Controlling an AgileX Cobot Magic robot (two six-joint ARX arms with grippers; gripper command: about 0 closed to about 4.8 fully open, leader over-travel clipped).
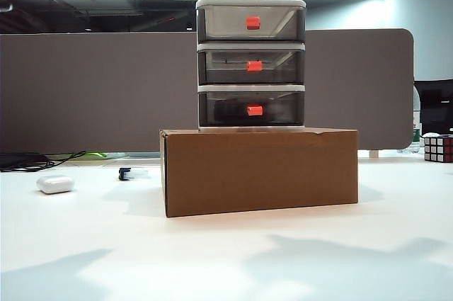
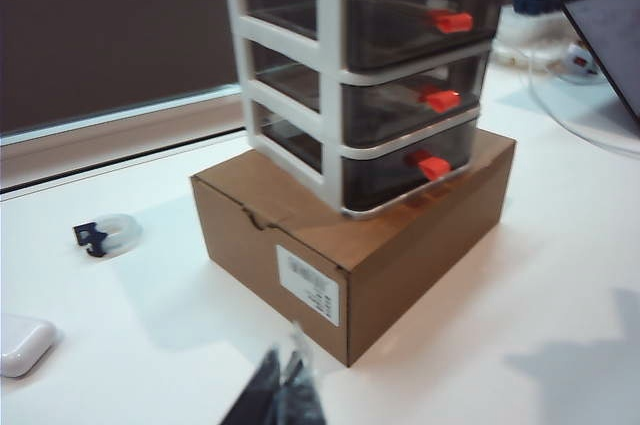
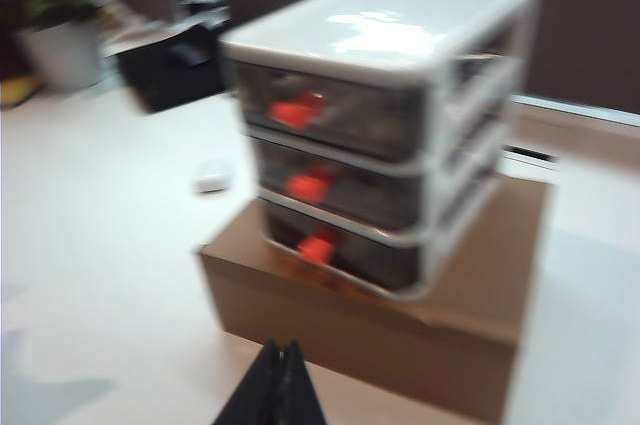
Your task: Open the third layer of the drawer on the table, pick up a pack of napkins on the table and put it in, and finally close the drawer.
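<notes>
On the near side of the white table (image 1: 226, 258), nothing shows from the front but soft shadows. Each wrist camera catches its own gripper low in frame: the left gripper (image 2: 283, 395) and the right gripper (image 3: 279, 385) both have their dark fingers pressed together, holding nothing, hanging above the tabletop short of the box. Further back sits a brown cardboard box (image 1: 260, 170), and on top of it the drawer (image 1: 251, 64), all three tiers pushed in; the third layer (image 1: 252, 109) is flush, with something dark inside that I cannot make out. Left of the box lie a white case (image 1: 55, 184) and a small dark clip (image 1: 126, 173). Far right stands a puzzle cube (image 1: 438, 148). Behind everything runs a grey partition (image 1: 85, 88).
</notes>
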